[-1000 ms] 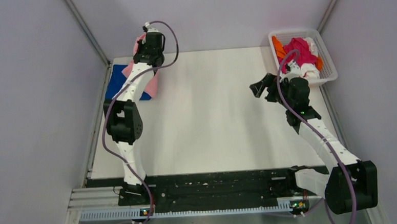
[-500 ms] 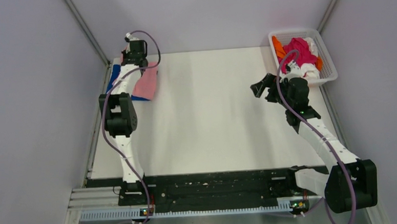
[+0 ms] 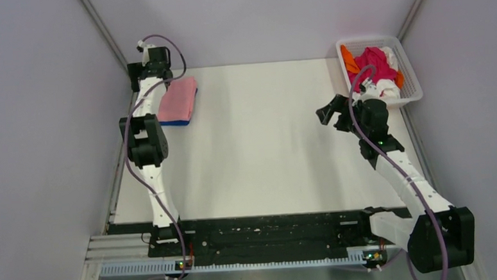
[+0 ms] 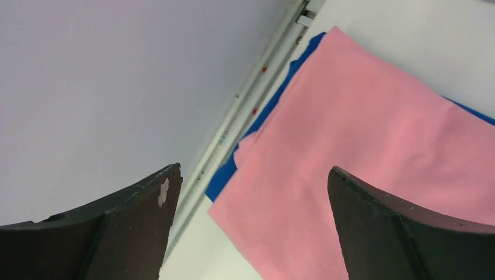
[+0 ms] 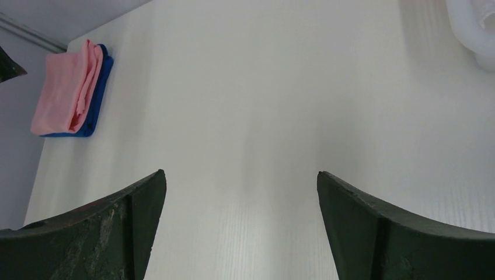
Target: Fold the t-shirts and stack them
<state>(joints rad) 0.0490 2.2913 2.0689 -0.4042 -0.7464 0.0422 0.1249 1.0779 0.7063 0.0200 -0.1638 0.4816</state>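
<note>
You've got the pink shirt [image 3: 178,100] folded into a flat rectangle on top of the blue shirt [image 3: 176,122], at the table's [image 3: 266,152] far-left corner, right by the wall rail. Blue shows only as a thin edge around pink. Pink fabric looks smooth, w/ folded layers visible along one side. Left gripper [image 4: 254,170] hangs over that stack, fingers spread wide, holding nothing. Right gripper [image 5: 240,175] hovers above the table's right-centre, fingers also wide apart, empty. Basket [image 3: 412,83] sits at the table's far-right corner w/ magenta shirt [image 3: 373,59], orange shirt [image 3: 350,63] & white shirt [image 3: 392,54] bunched inside, unfolded.
</note>
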